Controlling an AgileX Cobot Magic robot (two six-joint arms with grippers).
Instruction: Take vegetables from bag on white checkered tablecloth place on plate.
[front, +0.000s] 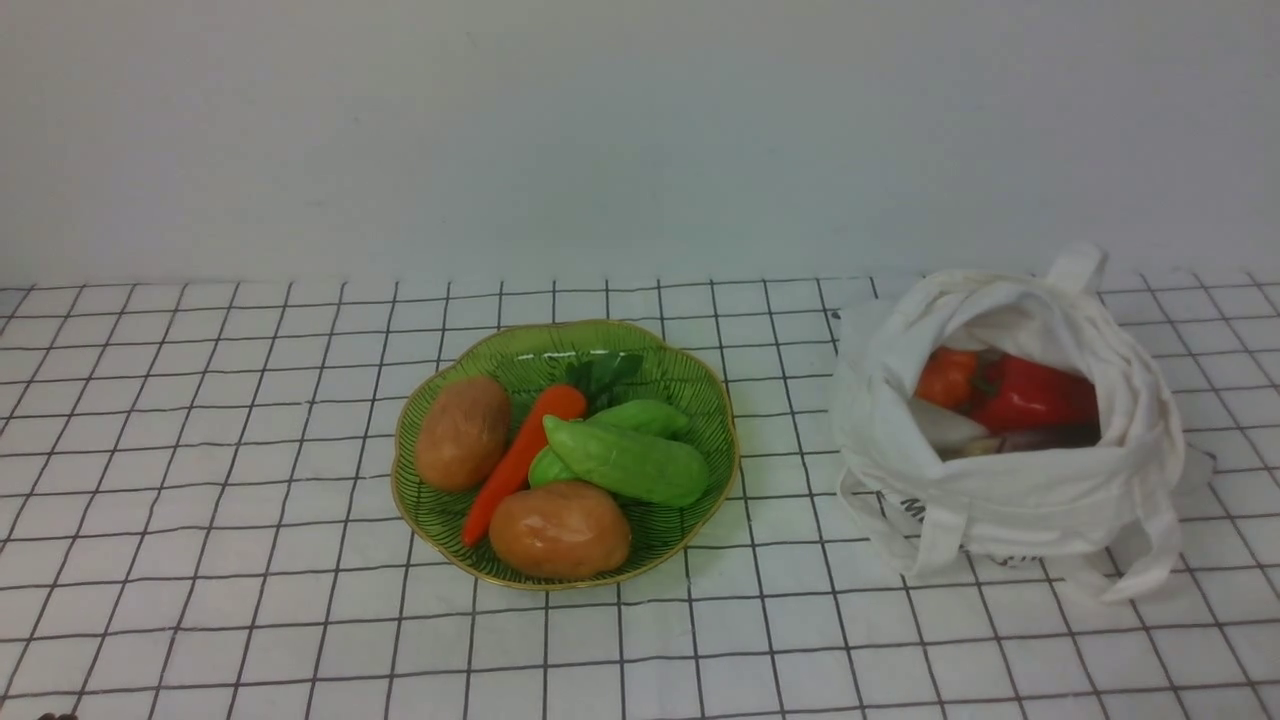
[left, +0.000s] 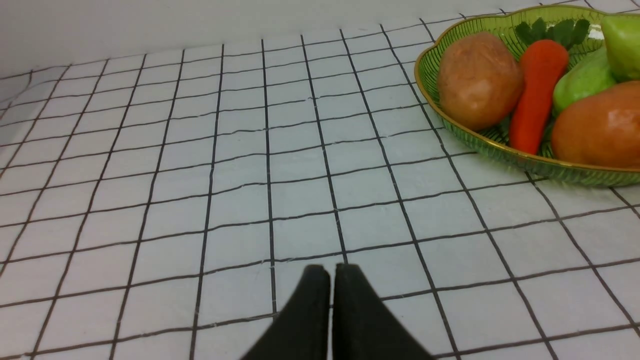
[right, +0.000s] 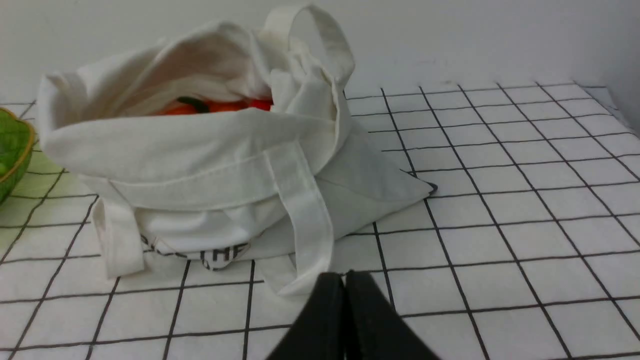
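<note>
The green leaf-shaped plate (front: 700, 385) sits mid-table on the white checkered tablecloth (front: 250, 420). On it lie two green gourds (front: 630, 460), a carrot (front: 520, 460) and two brown potatoes (front: 462, 432). The white cloth bag (front: 1010, 500) stands open at the right, holding a red bell pepper (front: 1035, 395) and a small orange vegetable (front: 945, 377). My left gripper (left: 332, 270) is shut and empty, low over the cloth, apart from the plate (left: 500, 145). My right gripper (right: 344, 276) is shut and empty, just in front of the bag (right: 200, 145). Neither gripper shows in the front view.
A plain white wall rises behind the table. The bag's strap handles (right: 305, 210) trail on the cloth near my right gripper. A pale vegetable (front: 945, 425) lies in the bag under the pepper.
</note>
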